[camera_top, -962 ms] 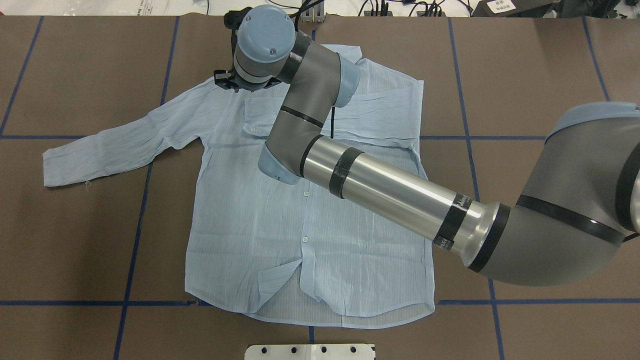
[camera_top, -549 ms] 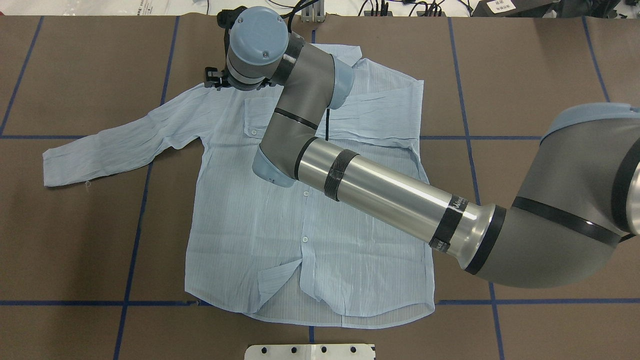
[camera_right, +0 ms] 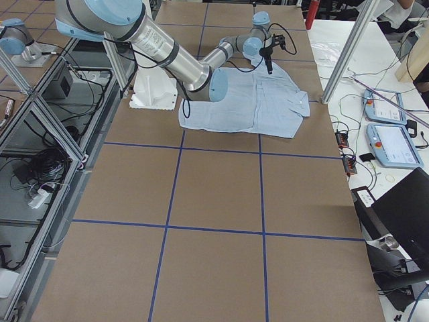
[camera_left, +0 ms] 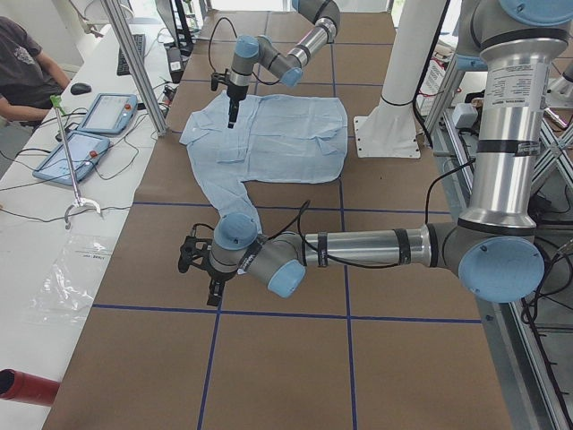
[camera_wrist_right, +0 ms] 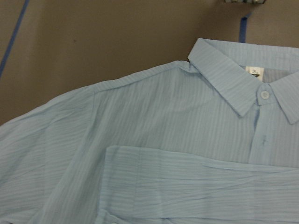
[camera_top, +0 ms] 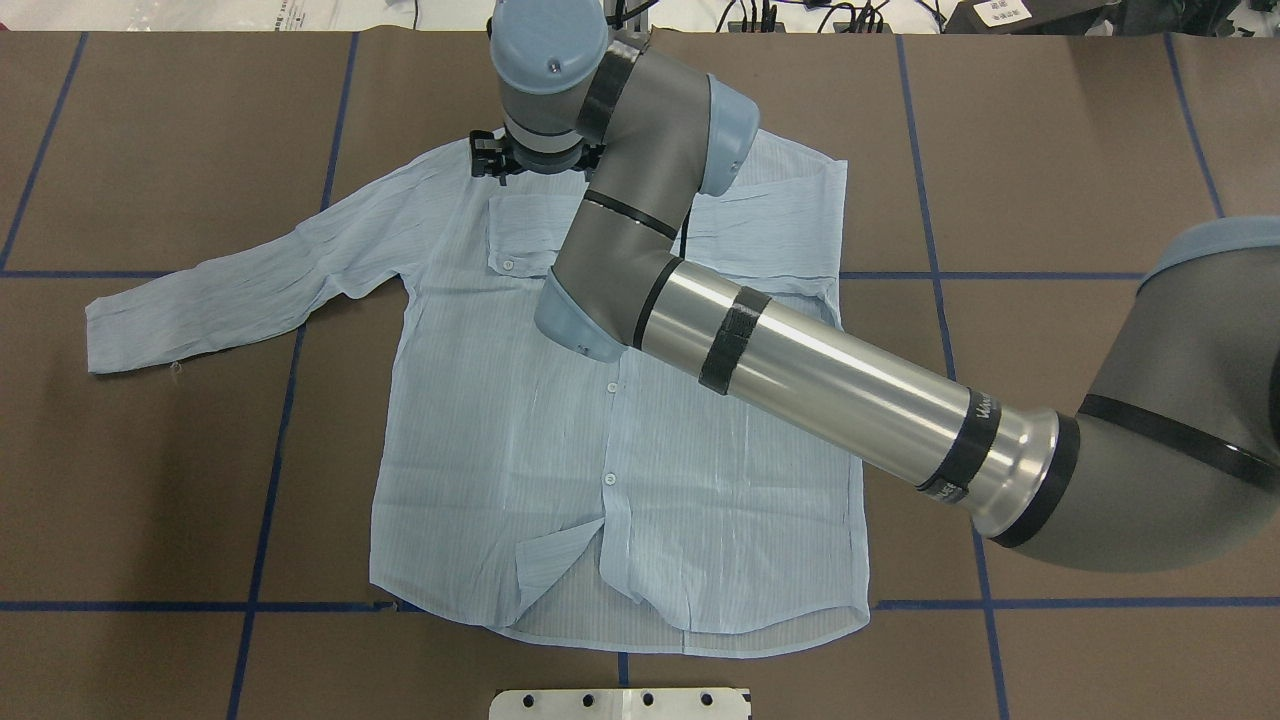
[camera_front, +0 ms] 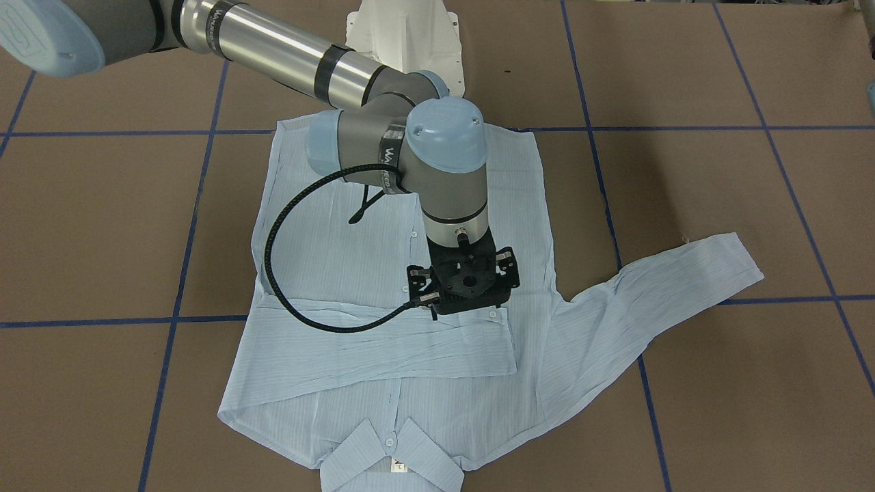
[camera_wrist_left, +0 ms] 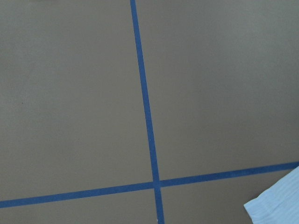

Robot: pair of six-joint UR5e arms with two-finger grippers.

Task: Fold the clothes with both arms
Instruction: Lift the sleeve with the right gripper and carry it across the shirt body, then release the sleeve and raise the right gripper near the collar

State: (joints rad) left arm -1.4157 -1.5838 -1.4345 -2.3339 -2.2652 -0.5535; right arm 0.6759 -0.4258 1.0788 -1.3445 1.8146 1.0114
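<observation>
The light blue shirt (camera_top: 500, 450) lies flat, front up, collar (camera_front: 389, 458) at the far side. One sleeve (camera_front: 383, 348) is folded across the chest; the other sleeve (camera_top: 220, 295) lies spread out to the overhead view's left. My right arm (camera_top: 830, 390) reaches across the shirt. Its gripper (camera_left: 230, 119) points down well above the chest, near the folded sleeve's cuff. I cannot tell whether the fingers are open. My left gripper (camera_left: 190, 260) shows only in the exterior left view, high over bare table beyond the spread sleeve's cuff (camera_wrist_left: 278, 207).
The white pedestal base (camera_top: 620, 703) stands at the near edge. Blue tape lines (camera_top: 270, 480) cross the brown table. A side table with tablets (camera_left: 81, 134), cables and a seated person (camera_left: 27, 76) runs along the far edge, behind metal posts (camera_left: 134, 63).
My right wrist has shifted toward the overhead view's right and a little farther from the base, from over the shoulder toward the collar. The shirt has not moved.
</observation>
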